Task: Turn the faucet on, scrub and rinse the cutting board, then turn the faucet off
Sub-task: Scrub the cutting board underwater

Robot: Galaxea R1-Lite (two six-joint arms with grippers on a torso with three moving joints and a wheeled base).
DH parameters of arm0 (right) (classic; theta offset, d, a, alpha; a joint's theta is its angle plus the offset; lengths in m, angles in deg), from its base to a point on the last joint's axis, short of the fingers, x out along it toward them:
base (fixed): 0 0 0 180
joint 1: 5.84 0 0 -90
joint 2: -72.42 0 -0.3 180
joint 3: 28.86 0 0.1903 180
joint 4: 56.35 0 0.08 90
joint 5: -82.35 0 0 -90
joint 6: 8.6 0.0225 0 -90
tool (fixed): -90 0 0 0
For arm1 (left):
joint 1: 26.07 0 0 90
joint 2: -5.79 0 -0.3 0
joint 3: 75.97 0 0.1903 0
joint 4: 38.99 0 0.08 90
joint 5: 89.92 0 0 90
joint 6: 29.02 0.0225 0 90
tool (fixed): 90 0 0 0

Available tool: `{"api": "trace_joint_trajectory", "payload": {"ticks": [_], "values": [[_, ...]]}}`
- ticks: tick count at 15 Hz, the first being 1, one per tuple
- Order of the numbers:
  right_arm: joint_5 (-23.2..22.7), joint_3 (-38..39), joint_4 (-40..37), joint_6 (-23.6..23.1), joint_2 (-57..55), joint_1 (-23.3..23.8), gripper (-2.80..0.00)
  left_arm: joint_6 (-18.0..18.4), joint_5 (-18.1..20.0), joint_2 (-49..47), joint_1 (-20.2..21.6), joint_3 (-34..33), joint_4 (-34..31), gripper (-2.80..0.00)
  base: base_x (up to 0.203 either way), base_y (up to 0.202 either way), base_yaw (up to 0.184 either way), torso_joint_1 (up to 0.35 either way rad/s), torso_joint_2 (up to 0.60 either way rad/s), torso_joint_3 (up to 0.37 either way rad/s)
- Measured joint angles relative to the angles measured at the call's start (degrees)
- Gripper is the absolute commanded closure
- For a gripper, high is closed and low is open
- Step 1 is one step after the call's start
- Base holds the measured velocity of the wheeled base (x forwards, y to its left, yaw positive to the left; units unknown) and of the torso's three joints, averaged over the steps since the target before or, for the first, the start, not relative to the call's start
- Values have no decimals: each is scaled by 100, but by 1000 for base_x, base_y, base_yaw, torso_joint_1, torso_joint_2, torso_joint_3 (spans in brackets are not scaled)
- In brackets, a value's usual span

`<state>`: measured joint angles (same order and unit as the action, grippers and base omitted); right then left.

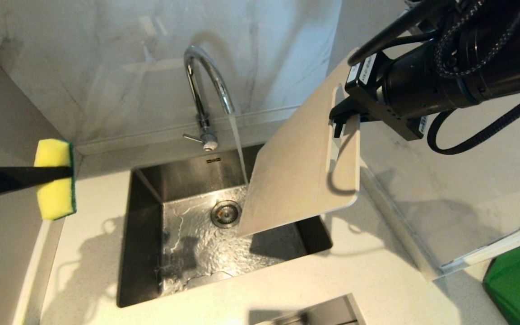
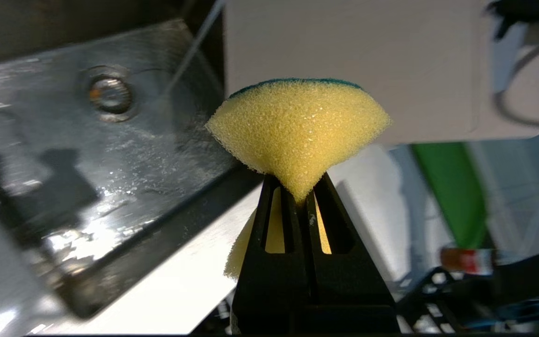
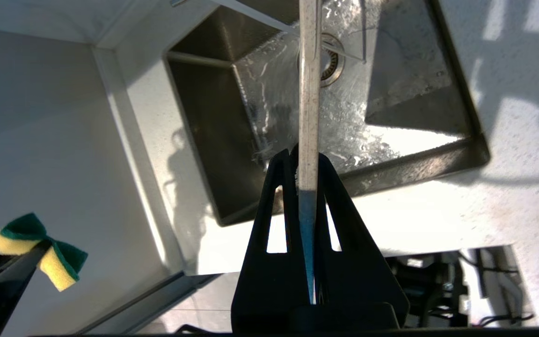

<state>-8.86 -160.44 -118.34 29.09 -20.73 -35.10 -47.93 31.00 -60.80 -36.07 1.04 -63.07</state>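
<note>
A steel sink is set into a pale speckled counter, close to the counter's back edge where it meets a marble wall. At that back edge stands the chrome gooseneck faucet; a thin stream of water falls from its spout into the wet basin, landing near the round drain.

The right gripper comes in from the upper right, its fingers clamped on the handle end of the beige cutting board. The board hangs tilted over the sink's right half, its lower edge in the air above the basin, with the water falling just beside its left edge.

The left gripper is off to the left, beyond the counter's left edge and well apart from the board, pinching a yellow sponge with a green scouring side so tightly that the foam is squeezed in at the middle.

A green object shows at the far right.
</note>
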Motion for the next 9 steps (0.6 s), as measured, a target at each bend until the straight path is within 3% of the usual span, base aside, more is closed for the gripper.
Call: {"api": "trace_joint_trajectory", "payload": {"ticks": [3,6,9], "values": [[-5,-2,-32,314,130,-99,0,-756,-192,-760,-857,1099,14,0,0,0,0,0,0,0],[-179,-2,-83,529,291,-252,0,-1227,-648,-1582,-1736,1808,302,0,0,0,0,0,0,0],[-199,15,-232,548,385,-290,0,-1554,-948,-2399,-2345,2373,778,0,0,0,0,0,0,0]]}}
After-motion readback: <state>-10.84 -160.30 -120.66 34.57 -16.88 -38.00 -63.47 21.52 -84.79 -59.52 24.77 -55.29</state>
